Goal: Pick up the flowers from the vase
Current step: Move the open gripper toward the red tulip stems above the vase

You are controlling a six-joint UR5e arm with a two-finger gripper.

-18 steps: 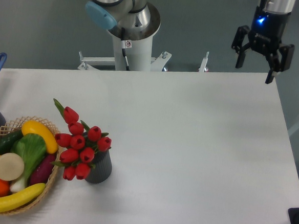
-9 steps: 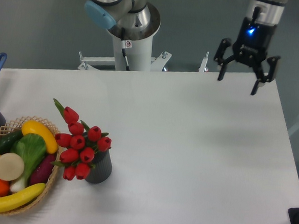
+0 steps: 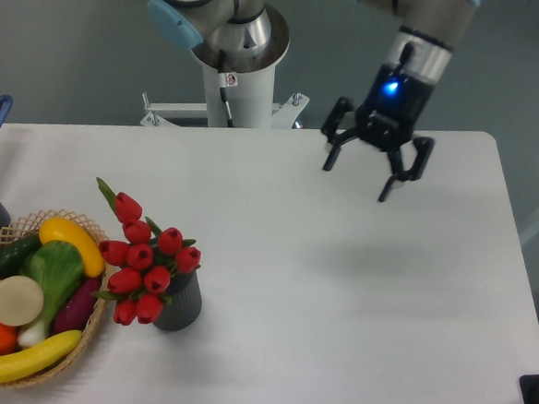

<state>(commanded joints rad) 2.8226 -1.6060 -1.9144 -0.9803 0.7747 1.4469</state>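
camera view: black two-finger gripper (image 3: pixel 369 175) hangs wide open, empty; red tulip bunch (image 3: pixel 145 261) in the dark grey ribbed vase (image 3: pixel 181 302) looks light, soft; best pinched at the stems.

I see the flowers (image 3: pixel 145 265), red tulip buds, standing in the vase (image 3: pixel 181 303). The vase is dark grey, ribbed, upright.

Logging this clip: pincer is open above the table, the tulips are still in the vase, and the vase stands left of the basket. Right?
Not quite. The camera view shows the vase standing right of the basket, not left. The rest holds: the pincer is open above the table, and the tulips are in the vase.
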